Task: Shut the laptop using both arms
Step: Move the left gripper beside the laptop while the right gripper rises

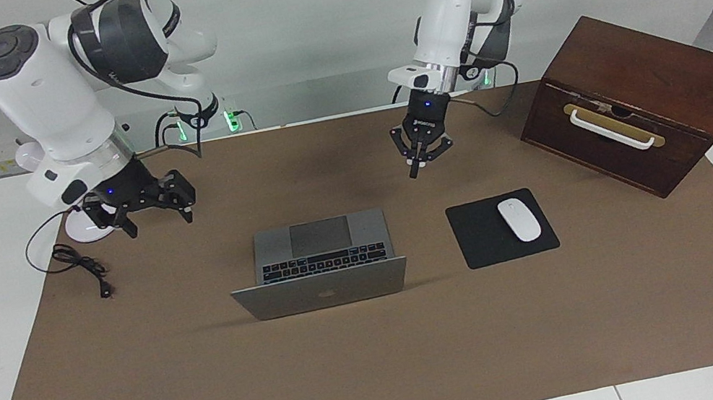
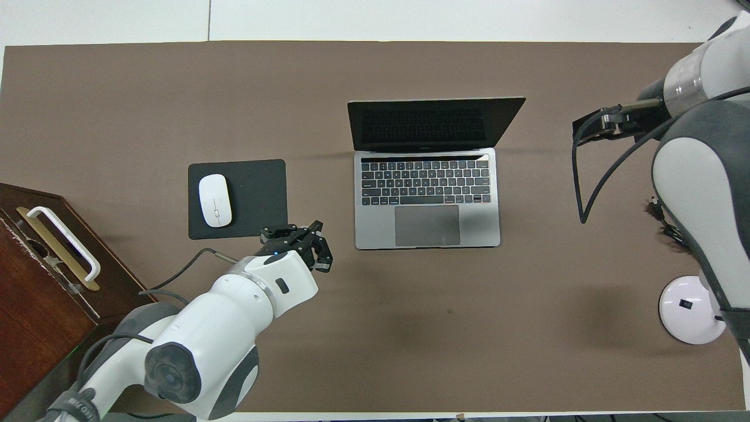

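The silver-grey laptop (image 1: 320, 244) (image 2: 427, 202) stands open in the middle of the brown mat, its dark screen facing the robots and its lid (image 1: 322, 290) upright. My left gripper (image 1: 416, 169) (image 2: 309, 244) hangs shut and empty over the mat, between the laptop's robot-side corner and the mouse pad, clear of both. My right gripper (image 1: 158, 220) (image 2: 590, 126) hangs open and empty over the mat toward the right arm's end, well apart from the laptop.
A black mouse pad (image 1: 484, 236) (image 2: 258, 199) with a white mouse (image 1: 519, 220) (image 2: 214, 200) lies beside the laptop. A dark wooden box (image 1: 632, 100) (image 2: 47, 275) stands at the left arm's end. A white lamp base (image 2: 688, 309) and black cable (image 1: 78, 264) are at the right arm's end.
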